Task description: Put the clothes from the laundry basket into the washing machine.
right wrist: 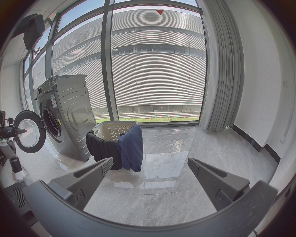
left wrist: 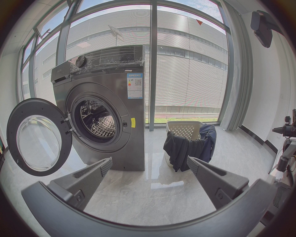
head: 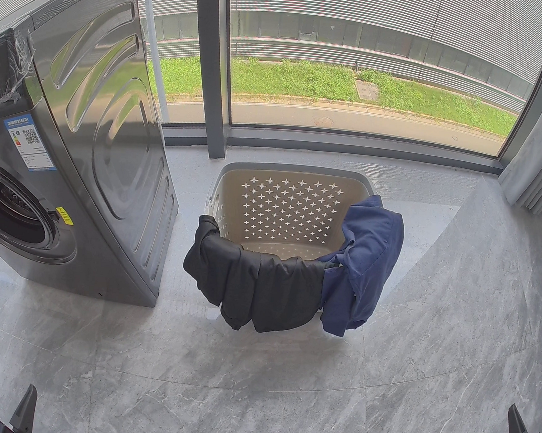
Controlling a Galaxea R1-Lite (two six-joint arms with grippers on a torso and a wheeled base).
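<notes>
My left gripper (left wrist: 148, 160) hangs low, facing the front of the washing machine (left wrist: 104, 108), its jaws spread wide with nothing between them. My right gripper (right wrist: 148, 161) is spread just as wide and just as empty, off to the right over the grey floor (head: 269, 383). The head view cuts both pairs off at its lower corners, leaving little more than the pointed tips.

The laundry basket (head: 290, 209) stands on the floor just beside the machine's right flank, in front of the window (head: 371, 78). A black garment (head: 258, 288) is draped over its near rim and hangs down outside. A blue garment (head: 367, 260) is slung over the near right corner, touching the black one. Together they cover the front wall, and most of the basket's bottom is hidden behind them.

The machine's door (left wrist: 38, 137) is swung fully open to the left. The drum (left wrist: 97, 120) is dark inside. I can make out perforated metal, but its lower part sits behind the opening's rim.
</notes>
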